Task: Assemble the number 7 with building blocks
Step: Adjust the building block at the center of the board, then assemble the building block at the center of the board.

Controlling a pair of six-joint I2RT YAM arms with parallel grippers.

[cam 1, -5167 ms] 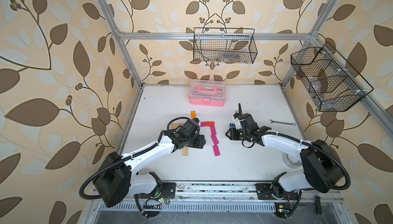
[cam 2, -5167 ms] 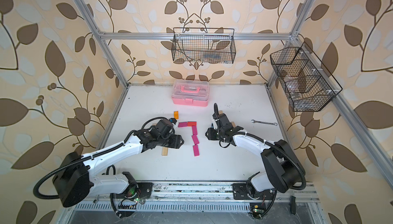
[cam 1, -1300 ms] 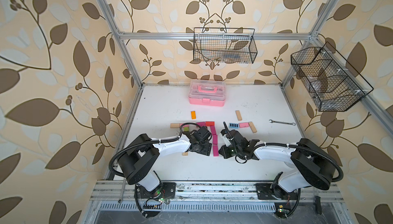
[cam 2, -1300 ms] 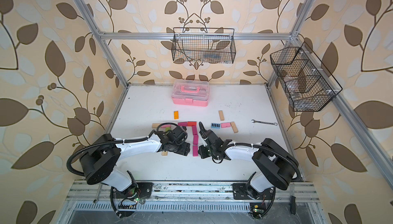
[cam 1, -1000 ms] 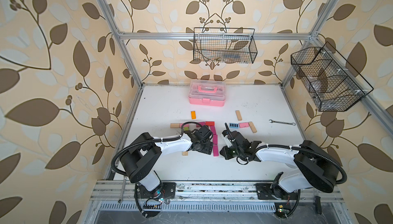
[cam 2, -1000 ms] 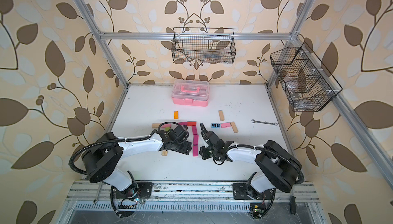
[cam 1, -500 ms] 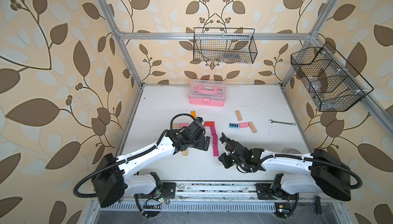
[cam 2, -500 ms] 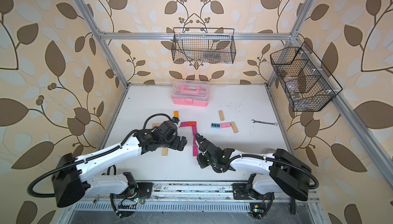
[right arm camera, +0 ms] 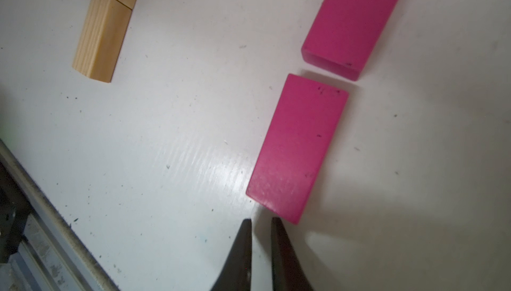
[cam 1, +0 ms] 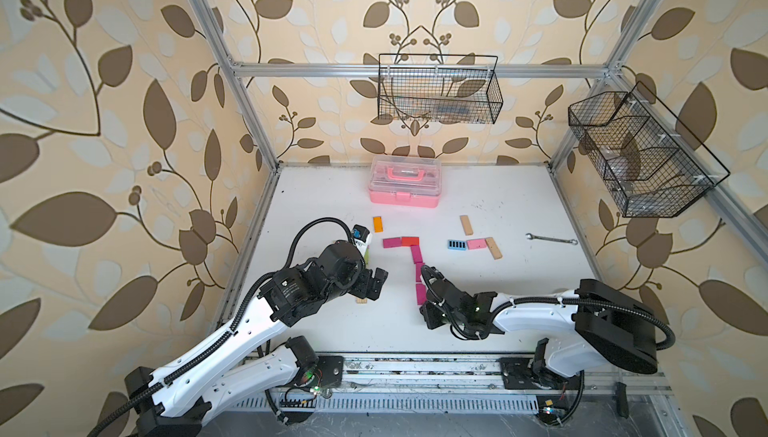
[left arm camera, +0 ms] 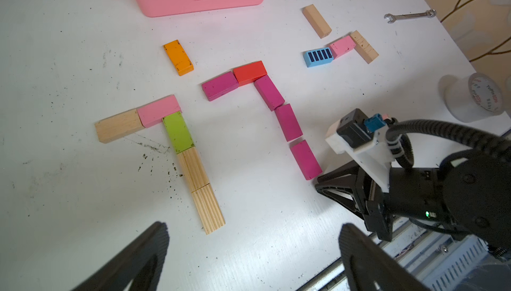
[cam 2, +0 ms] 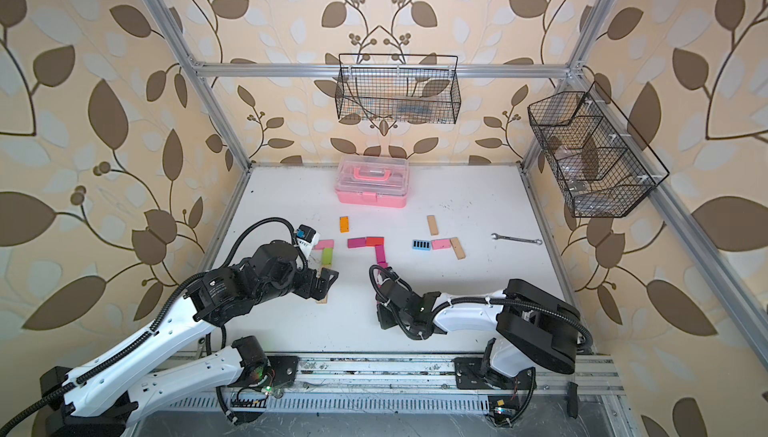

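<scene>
The left gripper [left arm camera: 253, 228] is hovering spread wide and empty with a wooden block [left arm camera: 208, 209] just ahead of it, while the right gripper [right arm camera: 261, 220] is sitting pinched closed on nothing, tips just beside the magenta block [right arm camera: 298, 148] ending the seven [left arm camera: 287, 122].

Lab test cell — alu frame [cam 1: 311, 70], wallpaper panels [cam 1: 104, 144]

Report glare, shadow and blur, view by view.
Right wrist: glare streaks the table beside the near magenta block, soft shadow on its other side. Left wrist: blocks sharp, left gripper jaws dark and soft-edged. Both top views: even light, faint shadows.
</scene>
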